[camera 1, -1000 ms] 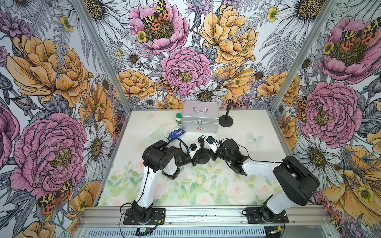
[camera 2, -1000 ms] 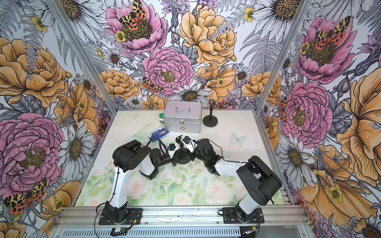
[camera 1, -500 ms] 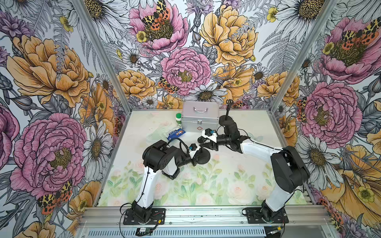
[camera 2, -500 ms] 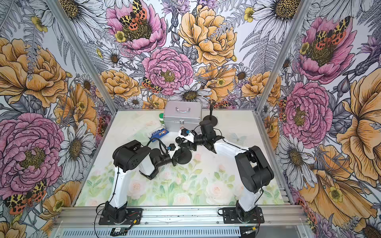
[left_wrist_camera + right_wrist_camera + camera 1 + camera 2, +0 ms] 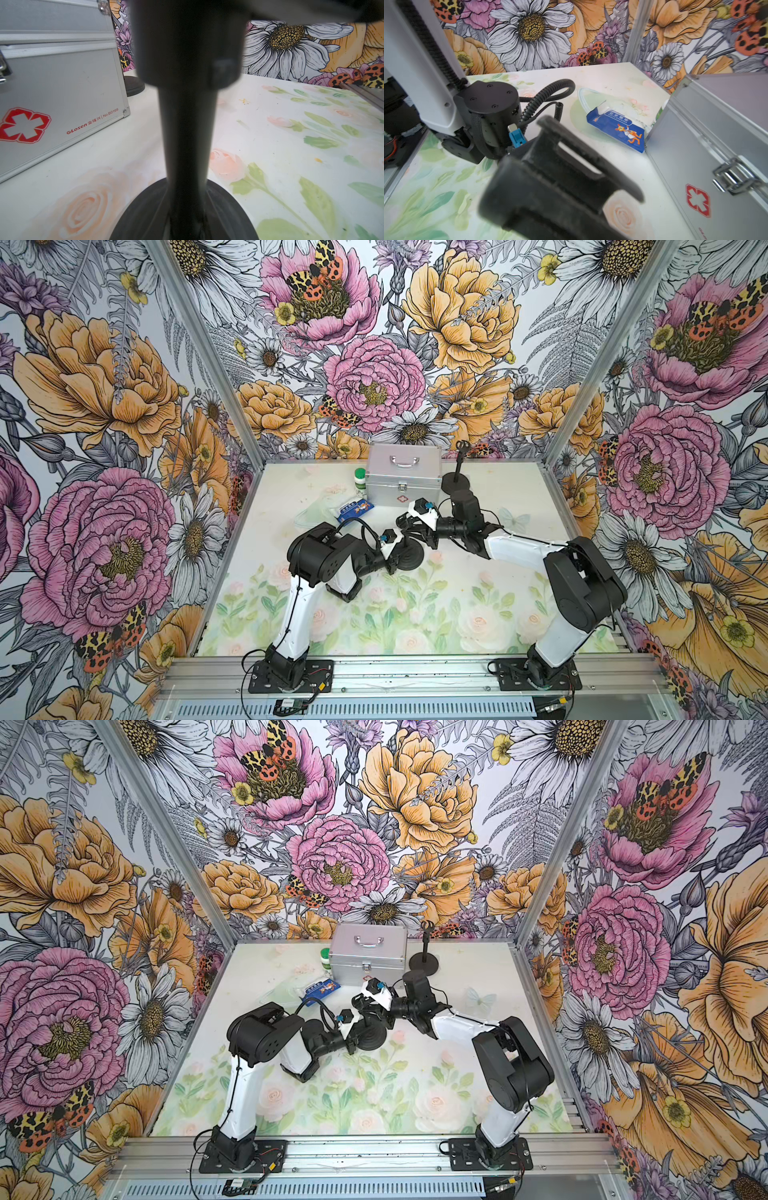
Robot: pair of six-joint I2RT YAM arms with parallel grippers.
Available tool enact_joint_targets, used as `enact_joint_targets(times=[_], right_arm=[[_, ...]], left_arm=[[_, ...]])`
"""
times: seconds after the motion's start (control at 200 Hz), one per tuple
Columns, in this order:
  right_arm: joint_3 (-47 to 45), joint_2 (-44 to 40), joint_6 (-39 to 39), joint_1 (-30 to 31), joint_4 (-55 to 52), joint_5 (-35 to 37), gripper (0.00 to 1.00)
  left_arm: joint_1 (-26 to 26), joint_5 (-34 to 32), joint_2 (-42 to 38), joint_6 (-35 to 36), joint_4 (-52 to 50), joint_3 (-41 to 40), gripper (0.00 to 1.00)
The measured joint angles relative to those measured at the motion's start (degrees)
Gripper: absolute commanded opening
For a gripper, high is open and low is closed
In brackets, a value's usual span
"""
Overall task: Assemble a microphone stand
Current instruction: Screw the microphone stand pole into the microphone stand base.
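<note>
A black round base (image 5: 412, 559) (image 5: 371, 1038) rests on the table's middle with a black pole (image 5: 188, 135) upright on it. My left gripper (image 5: 397, 548) (image 5: 352, 1036) is shut on the pole low down, just above the base (image 5: 145, 212). My right gripper (image 5: 409, 527) (image 5: 366, 1007) comes in from the back right, above the pole's top. It is shut on the black microphone clip (image 5: 560, 176), which fills the right wrist view. The pole's wider top end (image 5: 187, 41) shows in the left wrist view.
A silver first-aid case (image 5: 403, 479) (image 5: 58, 93) (image 5: 716, 145) stands at the back. Left of it are a green-capped bottle (image 5: 360, 480) and a blue bandage packet (image 5: 353, 508) (image 5: 616, 128). Another black stand (image 5: 456, 481) (image 5: 424, 963) stands to the case's right.
My right arm swung its elbow back and brought its gripper over the pole's top from behind. Its jaws went from partly open to shut. The left arm stayed still.
</note>
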Motion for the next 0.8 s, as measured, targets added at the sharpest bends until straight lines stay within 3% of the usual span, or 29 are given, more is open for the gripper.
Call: enact_joint_targets(times=[0.095, 0.18, 0.225, 0.275, 0.31, 0.425, 0.63, 0.801], right_arm=[[-8.76, -2.6, 10.93, 7.65, 13.88, 22.82, 0.0], [-12.41, -1.53, 15.56, 15.43, 22.99, 42.95, 0.0], [-12.9, -0.28, 16.52, 17.57, 26.14, 48.81, 0.0], [-13.11, 0.74, 17.14, 18.47, 28.44, 51.82, 0.18], [-13.11, 1.14, 17.09, 18.49, 29.29, 52.04, 0.22], [-13.16, 0.98, 14.88, 14.93, 28.92, 43.54, 0.48], [-7.63, -1.7, 2.4, 2.93, 9.84, 11.69, 0.49], [0.37, -1.9, -10.29, -3.28, -8.22, -6.58, 0.48]], left_arm=[[-0.04, -0.02, 0.0, 0.0, 0.0, 0.02, 0.21], [-0.11, 0.13, 0.0, 0.11, 0.0, 0.02, 0.21], [-0.13, 0.31, 0.0, 0.24, 0.02, 0.02, 0.21], [-0.15, 0.33, 0.0, 0.26, 0.0, 0.02, 0.21], [-0.15, 0.31, 0.0, 0.24, 0.0, 0.02, 0.21], [-0.15, 0.31, -0.02, 0.26, 0.02, 0.04, 0.21], [-0.22, 0.15, -0.04, 0.44, 0.0, -0.02, 0.21], [-0.26, 0.09, -0.11, 0.5, -0.02, -0.02, 0.21]])
